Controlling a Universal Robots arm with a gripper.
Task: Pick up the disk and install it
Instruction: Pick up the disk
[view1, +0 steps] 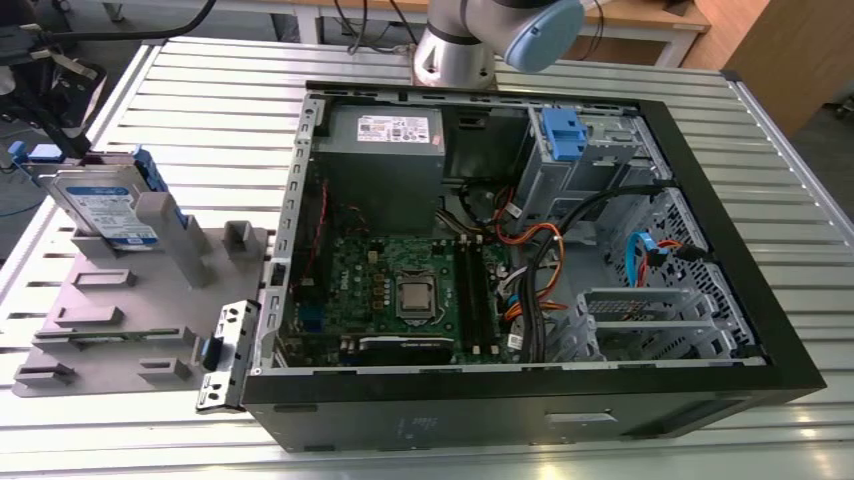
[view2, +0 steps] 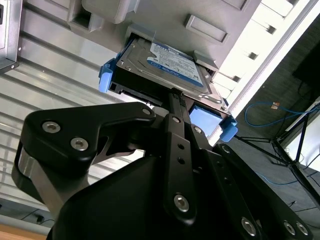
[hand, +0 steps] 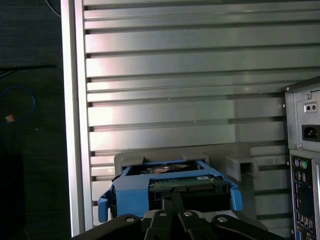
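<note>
Blue plastic frames the flat silver disk (view2: 170, 62), propped in a matte grey holder (view2: 165, 20) right at my black gripper's (view2: 175, 100) tip; whether it's clamped, I cannot tell.

The drive cage (view1: 647, 296) inside the open computer case (view1: 747, 250) is accessible from above. Black and orange cables (view1: 531, 300) crowd the side of it nearest the motherboard (view1: 400, 290). On the grey holder (view1: 120, 300), upright posts (view1: 170, 224) stand close beside the disk (view1: 102, 205). Bare counter (view1: 227, 90) lies open beyond the holder.
</note>
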